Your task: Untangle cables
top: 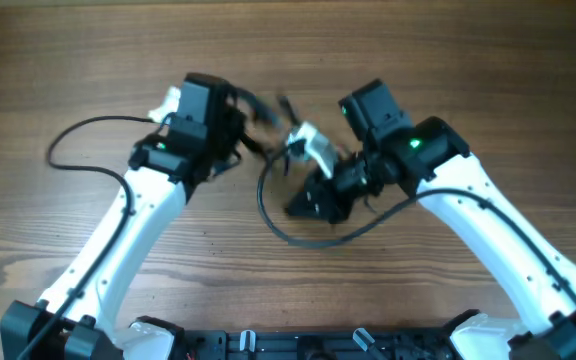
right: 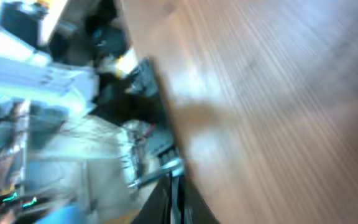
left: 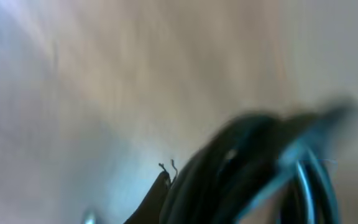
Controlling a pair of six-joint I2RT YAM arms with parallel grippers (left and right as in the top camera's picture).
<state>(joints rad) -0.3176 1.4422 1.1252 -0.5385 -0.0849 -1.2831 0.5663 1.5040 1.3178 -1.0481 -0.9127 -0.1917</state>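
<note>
The cables (top: 268, 112) are thin black cords, blurred, in the air at my left gripper above the middle of the table. My left gripper (top: 248, 112) is shut on them. In the left wrist view the bundle of black cords (left: 260, 168) fills the lower right, very close and out of focus, and the fingers are hidden. My right gripper (top: 303, 140) is shut clear of the cords. In the right wrist view its fingers (right: 174, 202) are pressed together with only a thin strip between them.
A thicker black wire (top: 288, 232) loops in the air above the wood table (top: 448, 60) and runs to the right arm. Another black wire (top: 63, 140) loops at the left by the left arm. The right wrist view shows the table edge (right: 166, 118) and room clutter beyond.
</note>
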